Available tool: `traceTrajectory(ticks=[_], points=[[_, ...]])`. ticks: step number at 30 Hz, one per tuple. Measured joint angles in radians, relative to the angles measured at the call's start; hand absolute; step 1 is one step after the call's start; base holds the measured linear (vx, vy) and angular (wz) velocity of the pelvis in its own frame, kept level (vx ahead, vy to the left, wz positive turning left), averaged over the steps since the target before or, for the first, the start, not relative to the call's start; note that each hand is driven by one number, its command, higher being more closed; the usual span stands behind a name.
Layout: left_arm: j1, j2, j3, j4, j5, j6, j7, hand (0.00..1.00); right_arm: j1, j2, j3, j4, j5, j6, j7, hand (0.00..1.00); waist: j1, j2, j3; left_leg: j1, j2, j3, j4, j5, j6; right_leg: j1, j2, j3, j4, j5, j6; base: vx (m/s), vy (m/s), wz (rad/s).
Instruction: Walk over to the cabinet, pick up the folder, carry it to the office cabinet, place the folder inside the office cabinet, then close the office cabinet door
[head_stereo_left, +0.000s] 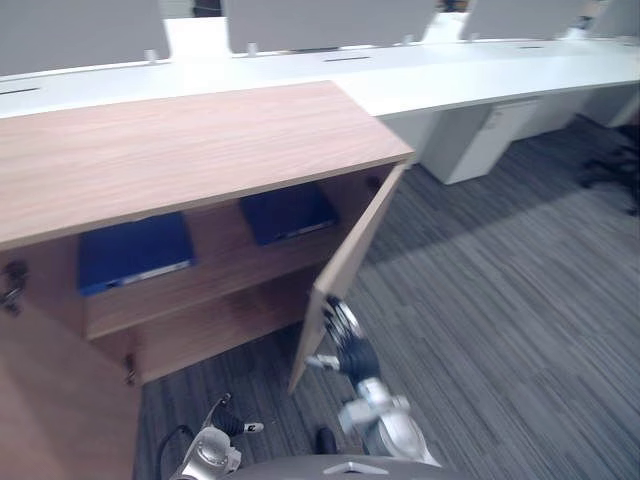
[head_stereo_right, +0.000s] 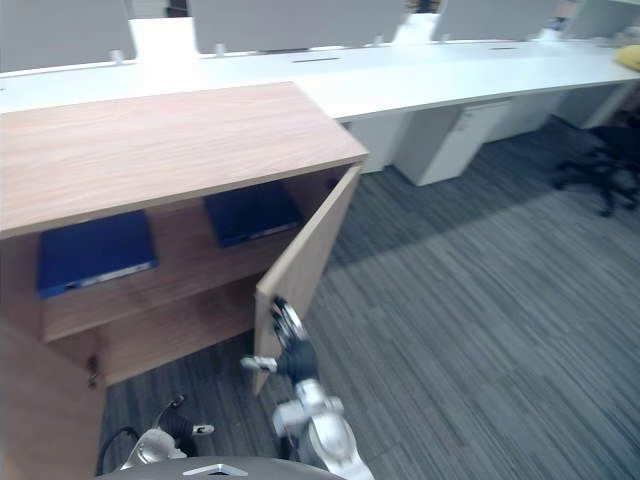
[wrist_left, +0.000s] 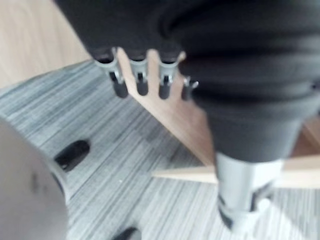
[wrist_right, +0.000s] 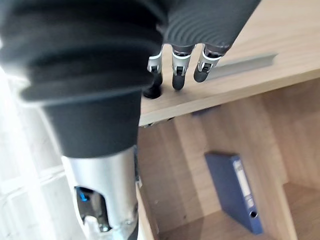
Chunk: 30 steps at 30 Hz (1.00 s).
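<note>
- Right wrist view: right hand (wrist_right: 178, 70) straight-fingered, dark tips against smooth wood-grain door (wrist_right: 270, 25).
- Past it, on the shelf (head_stereo_left: 215, 255): slim blue folder (wrist_right: 235, 190), spine label unreadable.
- Left hand (wrist_left: 142, 85) slack, empty, above ribbed grey carpet (wrist_left: 125, 150).

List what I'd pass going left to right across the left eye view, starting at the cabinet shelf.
left blue folder → right blue folder → open cabinet door → white drawer unit → black chair
</note>
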Motion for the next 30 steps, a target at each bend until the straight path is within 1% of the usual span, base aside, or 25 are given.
traceTrajectory(ticks=[2,3,5,6,7,8,9,10,11,15,18,23,24,25,26,27,30], points=[[0.002,0.002,-0.001,0.000,0.000,-0.002,0.000,0.00,-0.039,0.009,0.004,-0.001,-0.024,-0.005,0.008,0.00,0.008,0.017,-0.001,0.012,-0.017,-0.020,-0.038,0.002,0.003,0.019,-0.006,0.002,-0.006,-0.001,0.002,-0.04,0.070,0.30],[0.009,0.005,-0.004,0.000,0.001,-0.002,0.001,0.00,-0.047,0.022,0.005,0.000,-0.041,-0.010,0.011,0.00,0.013,0.019,0.000,0.020,-0.038,-0.027,-0.074,0.004,0.003,0.016,-0.019,0.001,-0.008,-0.002,0.003,-0.04,0.101,0.44],[0.001,0.024,-0.004,-0.002,0.000,-0.002,0.001,0.00,-0.090,0.034,0.006,0.035,-0.067,-0.012,0.019,0.00,0.014,-0.006,-0.001,-0.005,-0.064,-0.051,-0.074,0.004,0.005,0.007,-0.036,-0.007,-0.015,-0.004,-0.004,-0.01,0.138,0.48],[0.000,0.026,-0.004,-0.004,0.000,-0.002,0.001,0.00,-0.117,0.036,0.007,0.064,-0.077,-0.011,0.019,0.00,0.016,-0.010,-0.002,-0.011,-0.069,-0.053,-0.074,0.006,0.007,0.007,-0.039,-0.010,-0.016,-0.006,-0.008,-0.01,0.114,0.30],[0.000,0.026,-0.008,-0.004,-0.001,-0.002,0.001,0.00,-0.173,0.035,0.006,0.128,-0.080,-0.009,0.019,0.00,0.021,0.000,0.006,-0.017,-0.072,-0.060,-0.074,0.015,0.019,0.008,-0.042,-0.012,-0.016,-0.016,-0.024,0.00,0.102,0.23],[-0.001,0.027,-0.010,-0.004,-0.001,-0.002,0.001,0.00,-0.225,0.035,0.002,0.182,-0.096,-0.005,0.017,0.00,0.023,-0.009,0.005,-0.017,-0.082,-0.074,-0.074,0.017,0.022,0.015,-0.049,-0.019,-0.019,-0.024,-0.035,0.01,0.099,0.30],[-0.002,0.029,-0.010,-0.004,-0.002,-0.002,0.000,0.00,-0.256,0.034,0.000,0.209,-0.108,-0.001,0.015,0.00,0.027,-0.009,0.007,-0.023,-0.090,-0.079,-0.074,0.017,0.023,0.015,-0.056,-0.023,-0.019,-0.025,-0.036,0.04,0.138,0.46],[-0.008,0.032,-0.010,-0.005,-0.011,-0.002,0.000,0.00,-0.324,0.034,-0.001,0.247,-0.117,0.010,0.010,0.00,0.035,-0.018,0.010,-0.032,-0.103,-0.084,-0.074,0.017,0.023,0.013,-0.065,-0.023,-0.021,-0.028,-0.035,0.04,0.124,0.49],[-0.012,0.034,-0.009,-0.006,-0.021,-0.002,0.000,0.00,-0.379,0.034,-0.006,0.284,-0.119,0.014,-0.003,0.00,0.045,-0.021,0.012,-0.040,-0.113,-0.100,-0.074,0.017,0.023,0.014,-0.072,-0.024,-0.025,-0.029,-0.034,0.05,0.111,0.43],[-0.013,0.036,-0.007,-0.019,-0.039,-0.002,0.001,0.00,-0.478,0.032,-0.069,0.376,-0.148,0.034,-0.021,0.00,0.059,-0.021,0.015,-0.061,-0.129,-0.106,-0.074,0.017,0.023,0.013,-0.082,-0.026,-0.030,-0.029,-0.033,0.06,0.043,0.32],[-0.019,0.038,0.014,-0.028,-0.060,-0.002,0.000,0.00,-0.547,0.019,-0.133,0.435,-0.155,0.052,-0.027,0.00,0.067,-0.029,0.034,-0.070,-0.136,-0.109,-0.074,0.017,0.023,0.013,-0.086,-0.030,-0.030,-0.029,-0.033,0.06,0.003,0.20],[-0.021,0.046,0.032,-0.030,-0.061,-0.002,-0.003,0.00,-0.558,-0.042,-0.181,0.435,-0.155,0.060,-0.045,0.00,0.068,-0.016,0.047,-0.077,-0.138,-0.109,-0.074,0.017,0.023,0.013,-0.092,-0.050,-0.029,-0.029,-0.031,0.10,-0.021,0.11],[-0.020,0.050,0.032,-0.030,-0.060,-0.002,-0.003,0.00,-0.557,-0.047,-0.190,0.435,-0.155,0.061,-0.047,0.00,0.067,-0.016,0.047,-0.077,-0.138,-0.107,-0.073,0.020,0.028,0.013,-0.093,-0.049,-0.029,-0.020,-0.018,0.16,-0.046,-0.01],[-0.020,0.052,0.031,-0.030,-0.060,-0.001,-0.004,0.00,-0.556,-0.046,-0.199,0.435,-0.155,0.061,-0.047,0.00,0.066,-0.016,0.047,-0.076,-0.138,-0.106,-0.073,0.026,0.039,0.014,-0.093,-0.048,-0.027,-0.009,-0.007,0.17,-0.050,0.02],[-0.020,0.057,0.031,-0.030,-0.060,0.000,-0.006,0.00,-0.550,-0.046,-0.195,0.432,-0.155,0.060,-0.040,0.00,0.062,-0.019,0.049,-0.073,-0.139,-0.104,-0.073,0.029,0.046,0.016,-0.094,-0.047,-0.024,0.016,0.016,0.24,-0.074,0.00],[-0.022,0.058,0.031,-0.033,-0.060,0.001,-0.018,0.00,-0.522,-0.033,-0.192,0.430,-0.155,0.060,-0.018,0.00,0.066,-0.017,0.053,-0.063,-0.133,-0.101,-0.072,0.033,0.054,0.029,-0.086,-0.049,-0.025,0.028,0.045,0.27,-0.100,-0.06],[-0.022,0.060,0.028,-0.032,-0.059,0.008,-0.022,0.00,-0.443,-0.023,-0.158,0.430,-0.159,0.060,0.006,0.00,0.064,-0.015,0.054,-0.033,-0.110,-0.089,-0.067,0.024,0.042,0.051,-0.063,-0.049,-0.024,0.030,0.047,0.17,-0.086,-0.14]])
